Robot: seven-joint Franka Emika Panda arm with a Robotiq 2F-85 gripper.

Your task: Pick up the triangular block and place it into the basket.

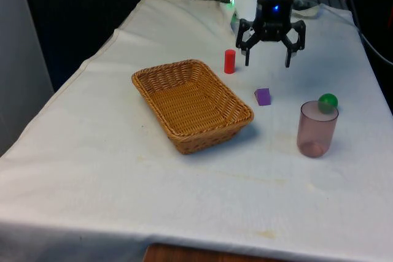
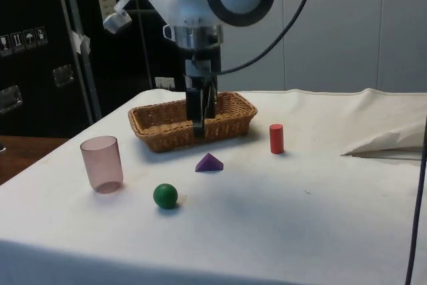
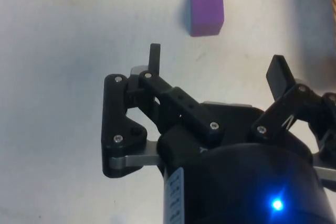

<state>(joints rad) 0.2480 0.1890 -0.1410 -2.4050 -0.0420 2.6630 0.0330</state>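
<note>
The black gripper (image 1: 268, 57) hangs above the cloth-covered tabletop (image 1: 184, 200) with its jaws spread wide and nothing between them. The triangular block (image 1: 263, 96), a small purple wedge with smooth flat faces, lies on the cloth beside the basket (image 1: 161, 76), apart from it and nearer the camera than the gripper in the front view. The basket is a rectangular tray of tan woven wicker with sloping sides. A short red cylinder (image 1: 229, 61) stands upright near the basket's far corner. A translucent pinkish plastic cup (image 1: 317, 128) stands upright, a glossy green ball (image 1: 328, 100) just behind it.
</note>
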